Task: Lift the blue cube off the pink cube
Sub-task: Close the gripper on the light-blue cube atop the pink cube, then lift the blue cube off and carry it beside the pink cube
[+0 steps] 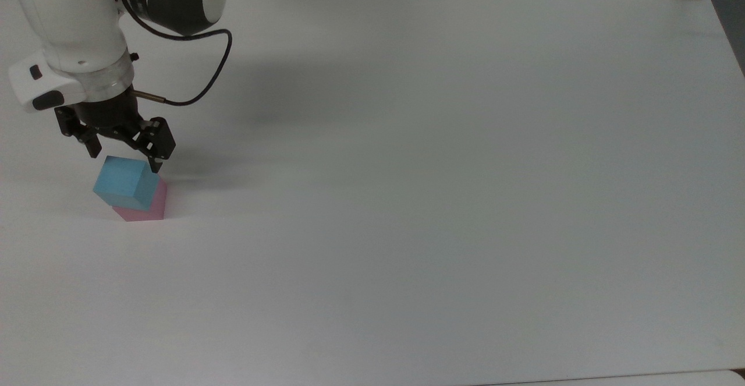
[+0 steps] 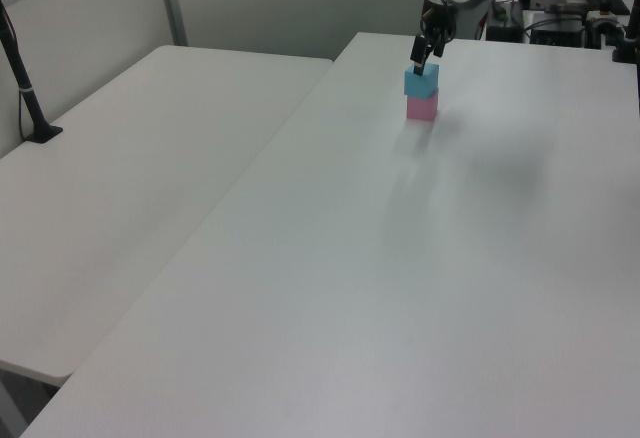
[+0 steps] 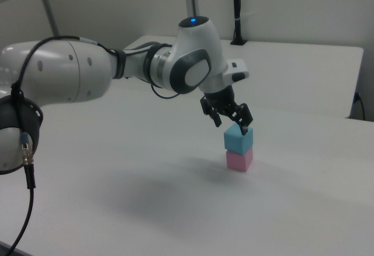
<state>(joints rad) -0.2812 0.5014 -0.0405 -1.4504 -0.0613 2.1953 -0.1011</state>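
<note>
Top view first: we've got the gripper (image 1: 124,161) sitting right at the upper edge of the blue cube (image 1: 125,183), fingers spread wide and holding nothing. One fingertip shows just past the cube's top-left corner, the other at its top-right corner, so the cube lies just below the tips as the top view draws it. The blue cube sits on the pink cube (image 1: 146,206), twisted a bit relative to it, near the top view's left side of the white table (image 1: 442,188).

Left view: the gripper (image 2: 424,54) hangs almost over the blue cube (image 2: 421,81), tips roughly at its top face. The pink cube (image 2: 421,108) is underneath, resting on the table.

Right view: this one's clearest for us. The gripper (image 3: 234,124) is open, one finger reaching down to the blue cube (image 3: 238,138) at its top right corner, the other off the top left. The pink cube (image 3: 239,160) sits below.

Our read: the cube is still a little forward of the fingers, so what's left is a short move forward and down to straddle it. Since the cube is a cube, no long axis matters, just lining the fingers up with flat faces.
</note>
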